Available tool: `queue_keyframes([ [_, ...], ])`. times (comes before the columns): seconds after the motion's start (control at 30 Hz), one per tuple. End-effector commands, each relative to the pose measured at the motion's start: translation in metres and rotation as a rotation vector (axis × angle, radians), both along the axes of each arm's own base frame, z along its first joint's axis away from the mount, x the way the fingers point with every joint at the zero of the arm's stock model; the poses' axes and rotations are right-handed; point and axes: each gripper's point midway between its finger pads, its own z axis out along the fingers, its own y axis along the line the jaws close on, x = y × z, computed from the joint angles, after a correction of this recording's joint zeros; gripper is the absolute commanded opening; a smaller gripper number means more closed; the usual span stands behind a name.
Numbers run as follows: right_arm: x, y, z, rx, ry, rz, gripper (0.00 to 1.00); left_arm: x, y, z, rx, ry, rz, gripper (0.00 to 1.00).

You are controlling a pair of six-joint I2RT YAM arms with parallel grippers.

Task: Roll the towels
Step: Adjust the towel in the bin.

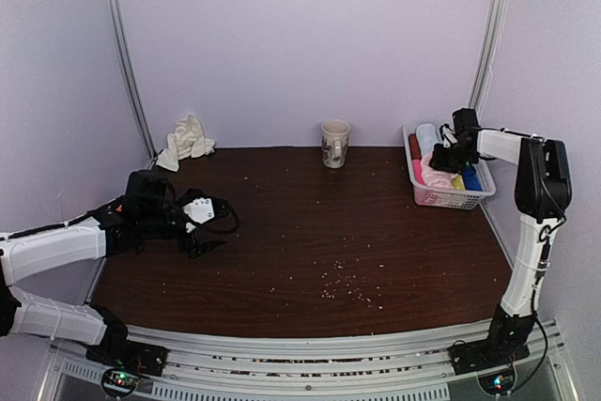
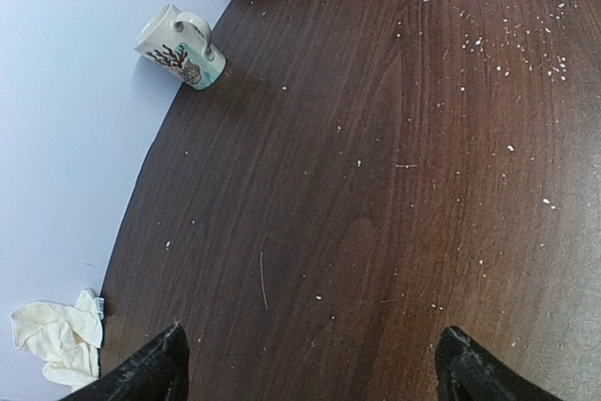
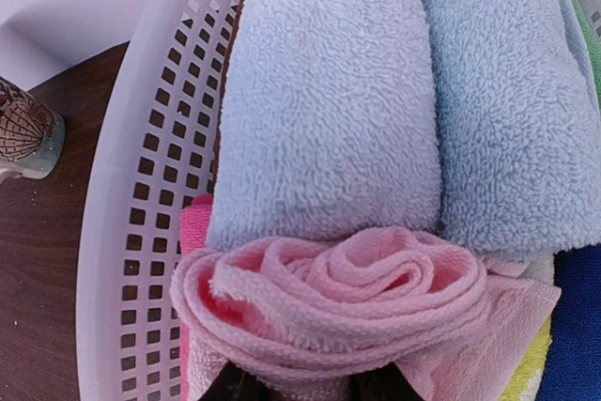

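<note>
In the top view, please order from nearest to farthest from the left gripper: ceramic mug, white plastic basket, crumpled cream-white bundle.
1. Crumpled cream-white bundle, back left corner, just behind the left gripper.
2. Patterned ceramic mug, back centre.
3. White perforated plastic basket, back right.

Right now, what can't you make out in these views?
- Right gripper: in its wrist view the fingers are cut by the bottom edge and covered by the pink towel; grip unclear.
- Basket: in the top view the right arm covers much of its contents.
- Cream cloth: crumpled and small in the top and left wrist views; no label readable.
</note>
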Motion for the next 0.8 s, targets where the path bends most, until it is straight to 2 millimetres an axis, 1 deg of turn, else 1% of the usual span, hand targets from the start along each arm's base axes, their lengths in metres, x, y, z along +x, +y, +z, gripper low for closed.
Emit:
queue_keyframes([
  [0.0,-0.024,-0.011,-0.068,-0.058,0.205,-0.023,0.31,0.005,0.001,0.005,-0.008,-0.037,0.005,0.93],
  [0.07,-0.026,-0.014,-0.074,-0.072,0.234,-0.023,0.32,0.005,0.001,0.006,-0.01,-0.04,0.007,0.93],
  [0.13,-0.026,-0.015,-0.074,-0.086,0.254,-0.017,0.33,0.006,0.001,0.007,-0.011,-0.04,0.009,0.93],
  [0.17,-0.025,-0.014,-0.07,-0.086,0.247,-0.013,0.33,0.006,0.001,0.008,-0.013,-0.041,0.012,0.93],
  [0.2,-0.024,-0.013,-0.06,-0.084,0.228,-0.011,0.35,0.008,0.001,0.008,-0.014,-0.039,0.019,0.93],
  [0.3,-0.017,-0.01,-0.018,-0.09,0.133,-0.015,0.42,0.014,0.002,0.014,-0.017,-0.046,0.04,0.98],
  [0.37,-0.013,-0.005,0.019,-0.105,0.062,-0.005,0.49,0.021,0.004,0.021,-0.025,-0.052,0.061,0.98],
  [0.47,-0.014,0.006,0.071,-0.124,-0.02,0.019,0.62,0.034,0.01,0.035,-0.032,-0.057,0.094,0.98],
  [0.5,-0.016,0.01,0.084,-0.131,-0.041,0.028,0.68,0.039,0.013,0.041,-0.035,-0.062,0.113,0.98],
  [0.53,-0.018,0.013,0.098,-0.14,-0.067,0.031,0.77,0.046,0.017,0.048,-0.038,-0.071,0.138,0.98],
  [0.57,-0.021,0.016,0.111,-0.149,-0.091,0.037,0.95,0.055,0.022,0.056,-0.039,-0.082,0.169,0.98],
  [0.6,-0.024,0.019,0.121,-0.151,-0.11,0.041,0.99,0.064,0.027,0.063,-0.035,-0.092,0.205,0.98],
  [0.63,-0.028,0.024,0.132,-0.153,-0.131,0.049,1.0,0.073,0.032,0.072,-0.031,-0.104,0.243,0.98],
  [0.73,-0.045,0.038,0.159,-0.181,-0.192,0.062,1.0,0.101,0.047,0.089,-0.025,-0.102,0.354,0.98],
  [0.77,-0.051,0.043,0.166,-0.196,-0.215,0.061,1.0,0.112,0.055,0.095,-0.025,-0.099,0.401,0.98],
])
